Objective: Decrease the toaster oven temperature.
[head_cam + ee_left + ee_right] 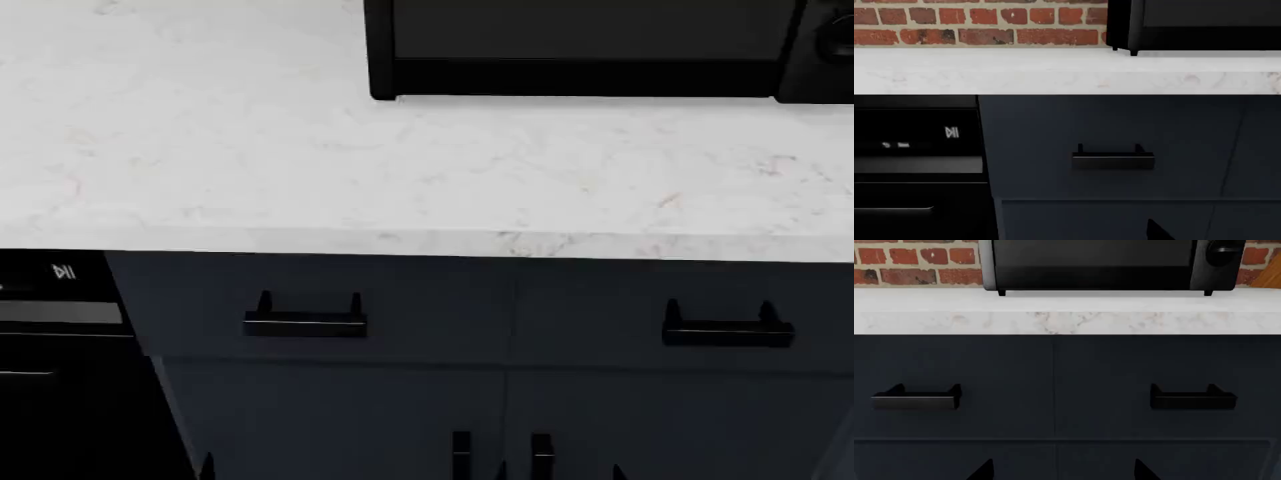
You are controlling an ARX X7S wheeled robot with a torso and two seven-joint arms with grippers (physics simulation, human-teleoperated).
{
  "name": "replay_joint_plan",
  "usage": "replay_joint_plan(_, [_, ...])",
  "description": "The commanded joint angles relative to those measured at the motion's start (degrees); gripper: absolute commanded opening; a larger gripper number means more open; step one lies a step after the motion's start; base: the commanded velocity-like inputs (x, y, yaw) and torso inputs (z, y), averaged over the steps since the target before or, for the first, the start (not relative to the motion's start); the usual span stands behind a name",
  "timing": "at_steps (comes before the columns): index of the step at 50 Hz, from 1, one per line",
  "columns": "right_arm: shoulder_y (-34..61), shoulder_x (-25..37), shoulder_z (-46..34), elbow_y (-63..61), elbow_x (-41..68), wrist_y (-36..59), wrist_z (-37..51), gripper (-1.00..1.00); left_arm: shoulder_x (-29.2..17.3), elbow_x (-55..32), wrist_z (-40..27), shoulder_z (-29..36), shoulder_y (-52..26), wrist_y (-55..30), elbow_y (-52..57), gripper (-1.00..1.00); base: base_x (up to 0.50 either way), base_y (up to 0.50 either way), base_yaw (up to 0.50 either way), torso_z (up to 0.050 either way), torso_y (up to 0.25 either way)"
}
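The toaster oven is a matte-black box with a dark glass door, standing at the back of the white counter. It also shows in the right wrist view, with a round black knob on its right-hand strip; in the left wrist view only its left corner shows. My right gripper is open and empty, low in front of the cabinet, well below the oven. My left gripper is open too; one fingertip shows, the other is lost against dark fronts.
Dark blue drawers with black bar handles sit under the counter. A black built-in appliance front with a white play/pause mark is at the left. A red brick wall runs behind the counter.
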State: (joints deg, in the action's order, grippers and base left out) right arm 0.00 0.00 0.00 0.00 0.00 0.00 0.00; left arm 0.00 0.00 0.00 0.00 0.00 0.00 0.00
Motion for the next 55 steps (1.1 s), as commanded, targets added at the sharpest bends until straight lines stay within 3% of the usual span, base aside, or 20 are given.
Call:
replay_joint_plan(1, [0.0, 0.5, -0.7, 0.0, 0.5, 0.0, 0.7, 1.00, -1.7, -1.7, -1.9, 2.0, -0.3, 0.7, -1.0, 1.00, 0.00, 0.00, 0.00, 0.000, 0.000])
replay_joint_plan(28, [0.0, 4.0, -4.6, -1.0, 3.6, -0.1, 5.0, 1.00, -4.4, -4.4, -5.7, 4.3, 0.0, 0.5, 0.4, 1.00, 0.00, 0.00, 0.00, 0.000, 0.000])
replay_joint_plan(29, [0.3, 3.2, -3.6, 0.5, 2.2, -0.9, 4.1, 1.00, -3.5, -0.7, -4.8, 4.0, -0.5, 3.1, -2.0, 1.00, 0.00, 0.00, 0.00, 0.000, 0.000])
replay_joint_plan(30, [-0.2, 0.6, -0.6, -1.2, 0.3, 0.1, 0.9, 1.00, -0.6, -0.3, -1.5, -0.1, 0.0, 0.0, 0.2, 1.00, 0.00, 0.00, 0.00, 0.000, 0.000])
replay_joint_plan(55, [-0.8, 4.3, -4.6, -4.7, 2.8, 0.7, 5.0, 1.00, -4.5, -3.0, -5.3, 3.9, 0.1, -0.3, 3.2, 1.00, 0.00, 0.00, 0.00, 0.000, 0.000])
